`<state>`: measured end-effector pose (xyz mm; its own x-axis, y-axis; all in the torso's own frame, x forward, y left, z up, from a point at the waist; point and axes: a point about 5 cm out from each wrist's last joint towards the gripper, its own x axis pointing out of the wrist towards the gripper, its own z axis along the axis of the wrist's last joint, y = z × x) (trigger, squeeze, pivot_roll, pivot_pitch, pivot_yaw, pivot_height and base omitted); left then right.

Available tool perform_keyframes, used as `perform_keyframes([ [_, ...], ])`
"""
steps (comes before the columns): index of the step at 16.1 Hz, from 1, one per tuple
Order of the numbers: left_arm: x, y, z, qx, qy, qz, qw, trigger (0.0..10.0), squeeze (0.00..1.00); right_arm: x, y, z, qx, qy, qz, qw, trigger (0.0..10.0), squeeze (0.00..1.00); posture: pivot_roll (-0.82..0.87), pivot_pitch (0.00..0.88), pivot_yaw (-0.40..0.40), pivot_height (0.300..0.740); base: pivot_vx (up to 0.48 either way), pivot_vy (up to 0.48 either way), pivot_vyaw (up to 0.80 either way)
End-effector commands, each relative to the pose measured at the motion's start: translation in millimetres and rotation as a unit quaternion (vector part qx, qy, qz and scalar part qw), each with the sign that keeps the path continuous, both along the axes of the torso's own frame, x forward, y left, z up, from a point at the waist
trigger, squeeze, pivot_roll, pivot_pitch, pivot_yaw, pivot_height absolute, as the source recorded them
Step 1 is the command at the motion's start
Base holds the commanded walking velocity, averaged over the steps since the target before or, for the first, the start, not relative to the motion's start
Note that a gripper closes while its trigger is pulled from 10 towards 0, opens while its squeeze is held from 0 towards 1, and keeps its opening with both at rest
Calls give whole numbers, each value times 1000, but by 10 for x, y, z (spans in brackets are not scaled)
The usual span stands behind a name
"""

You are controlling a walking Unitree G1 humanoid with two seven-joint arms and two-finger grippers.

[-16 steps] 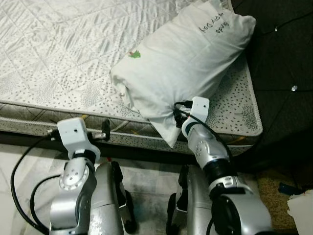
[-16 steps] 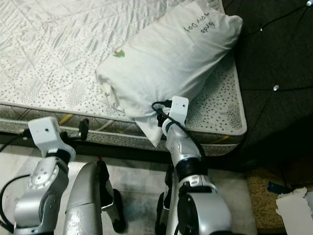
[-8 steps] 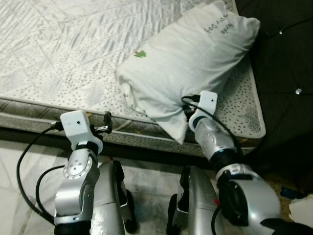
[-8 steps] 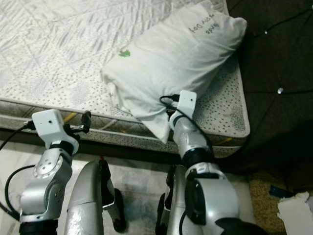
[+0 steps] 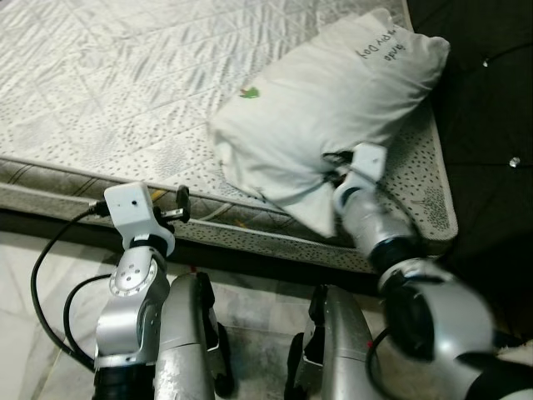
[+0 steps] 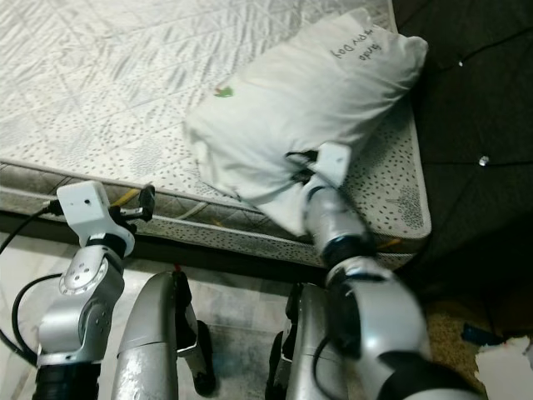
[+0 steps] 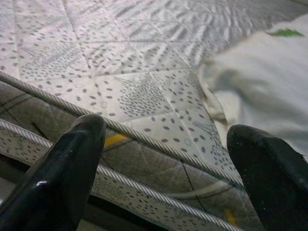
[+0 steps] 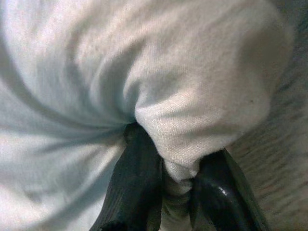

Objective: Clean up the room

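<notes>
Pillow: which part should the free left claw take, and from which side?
Take the pillow's near-left corner, coming in over the mattress edge. The right claw already pinches the overhanging near corner, and the open left claw faces that bunched left end, where loose fabric folds.

Head stereo: looks down on quilted white mattress [image 5: 125,75], sharing the scene.
Wrist cameras: close, facing white fabric pillow [image 8: 144,62].

white pillow [image 5: 325,100] lying on bare mattress [image 5: 108,92].
</notes>
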<state>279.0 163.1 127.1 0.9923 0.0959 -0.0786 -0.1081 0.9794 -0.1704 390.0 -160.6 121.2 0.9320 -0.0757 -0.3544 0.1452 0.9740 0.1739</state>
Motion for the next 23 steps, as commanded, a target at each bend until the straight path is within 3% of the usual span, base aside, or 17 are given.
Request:
perform_keyframes([
  [1, -5, 21, -36, 5, 6, 4, 1000, 10000, 0, 110, -324, 369, -15, -69, -51, 996, 0, 0, 138, 84, -72, 568, 0, 0, 0],
  [5, 22, 56, -44, 7, 0, 9, 1000, 10000, 0, 84, -1005, 797, -87, -128, -120, 981, 0, 0, 125, 49, -70, 568, 0, 0, 0],
  [8, 46, 67, -43, 8, -4, 11, 1000, 10000, 0, -11, -1276, 875, -130, -157, -145, 968, 0, 0, 110, 37, -66, 568, 0, 0, 0],
  [9, 60, 69, -40, 8, -5, 11, 1000, 10000, 0, -84, -1313, 751, -150, -165, -130, 966, 0, 0, 102, 37, -61, 568, 0, 0, 0],
  [11, 76, 63, -39, 7, -6, 9, 1000, 10000, 0, -123, -1284, 634, -160, -163, -120, 966, 0, 0, 93, 40, -55, 568, 0, 0, 0],
  [13, 102, 27, -40, 6, -7, 2, 1000, 10000, 0, -175, -1228, 439, -139, -150, -124, 971, 0, 0, 85, 42, -49, 568, 0, 0, -800],
  [19, 102, 6, -50, 3, -9, 0, 1000, 10000, 0, -140, -865, 319, -127, -168, -80, 974, 0, 0, 85, 44, -53, 568, 0, 0, -204],
  [23, 71, 18, -68, 3, -7, 4, 1000, 10000, 0, -176, -746, 197, -127, -155, -82, 976, 0, 0, 94, 45, -59, 568, 0, 0, 0],
])
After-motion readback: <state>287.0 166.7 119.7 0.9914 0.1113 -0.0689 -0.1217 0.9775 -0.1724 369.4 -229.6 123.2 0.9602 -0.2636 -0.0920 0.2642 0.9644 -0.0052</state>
